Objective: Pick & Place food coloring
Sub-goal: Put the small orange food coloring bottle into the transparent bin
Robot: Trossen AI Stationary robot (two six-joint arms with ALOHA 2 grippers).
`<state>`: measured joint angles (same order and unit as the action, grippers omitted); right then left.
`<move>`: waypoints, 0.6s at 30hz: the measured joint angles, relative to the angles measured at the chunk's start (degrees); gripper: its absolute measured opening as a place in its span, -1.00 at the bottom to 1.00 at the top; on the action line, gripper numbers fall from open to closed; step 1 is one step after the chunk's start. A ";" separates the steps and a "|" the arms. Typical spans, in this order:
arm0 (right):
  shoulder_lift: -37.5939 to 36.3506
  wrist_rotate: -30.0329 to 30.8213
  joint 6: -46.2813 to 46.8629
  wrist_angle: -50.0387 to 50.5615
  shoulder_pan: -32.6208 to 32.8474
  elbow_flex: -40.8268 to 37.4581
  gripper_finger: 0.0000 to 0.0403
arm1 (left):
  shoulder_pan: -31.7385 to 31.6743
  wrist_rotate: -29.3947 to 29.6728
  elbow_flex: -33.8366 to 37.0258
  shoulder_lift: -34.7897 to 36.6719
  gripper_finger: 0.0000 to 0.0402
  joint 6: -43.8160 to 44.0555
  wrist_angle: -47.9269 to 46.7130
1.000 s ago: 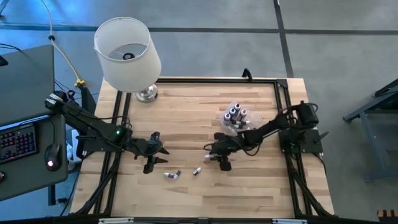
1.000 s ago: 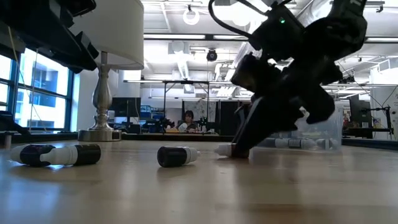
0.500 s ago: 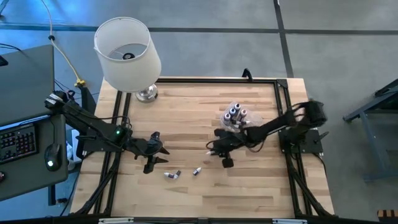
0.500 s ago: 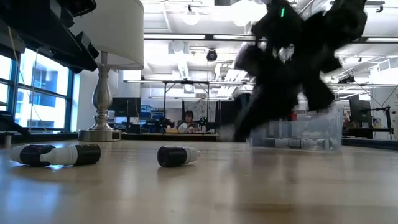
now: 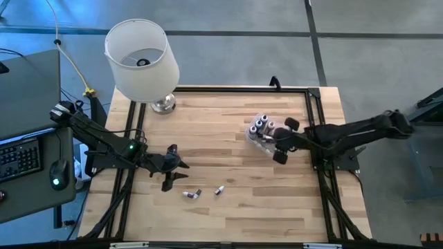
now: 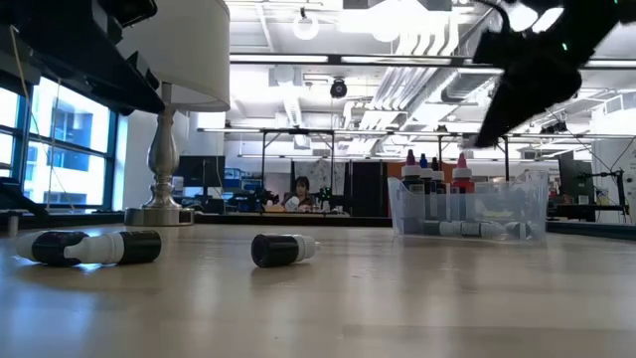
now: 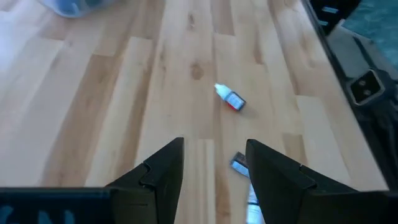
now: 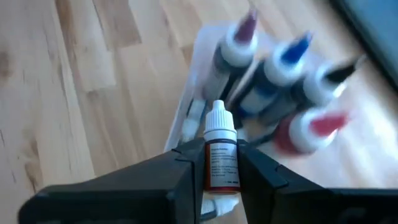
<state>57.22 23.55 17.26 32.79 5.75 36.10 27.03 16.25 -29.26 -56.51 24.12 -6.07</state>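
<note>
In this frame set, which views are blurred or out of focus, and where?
Right wrist view: the held bottle is sharp, the coloured-cap bottles behind it smeared. Low view: the right arm is a blurred dark shape, the lying bottles are crisp. Left wrist view: the bottle nearest the left gripper is fairly clear.

I see a white-capped bottle with a red-banded label, purple, blue and red caps in the clear tub, pale striped wood table.
</note>
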 joint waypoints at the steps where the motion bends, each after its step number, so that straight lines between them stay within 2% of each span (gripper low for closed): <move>1: -0.70 -1.28 0.68 -1.02 -0.57 -1.77 -0.66 | -0.01 0.71 0.00 0.00 -0.15 0.00 0.00; 4: -0.93 -5.44 0.72 -5.65 -1.79 -6.82 -0.60 | -0.02 0.82 0.00 0.00 -0.15 0.16 0.00; 8: -0.26 -6.56 0.52 -11.59 -2.53 -9.86 -0.56 | -0.02 0.52 0.00 0.00 -0.15 3.14 0.00; 13: -0.30 -4.36 -2.10 -10.22 -2.90 -8.11 -0.55 | -0.02 0.14 0.00 0.00 -0.15 6.16 -0.04; 18: -0.30 -5.01 -4.20 -10.34 -2.88 -5.43 -0.55 | 0.00 -1.16 0.00 0.00 -0.15 6.18 -0.10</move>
<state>56.93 18.54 13.06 22.45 2.87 30.66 27.03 15.09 -29.26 -56.51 30.30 -6.16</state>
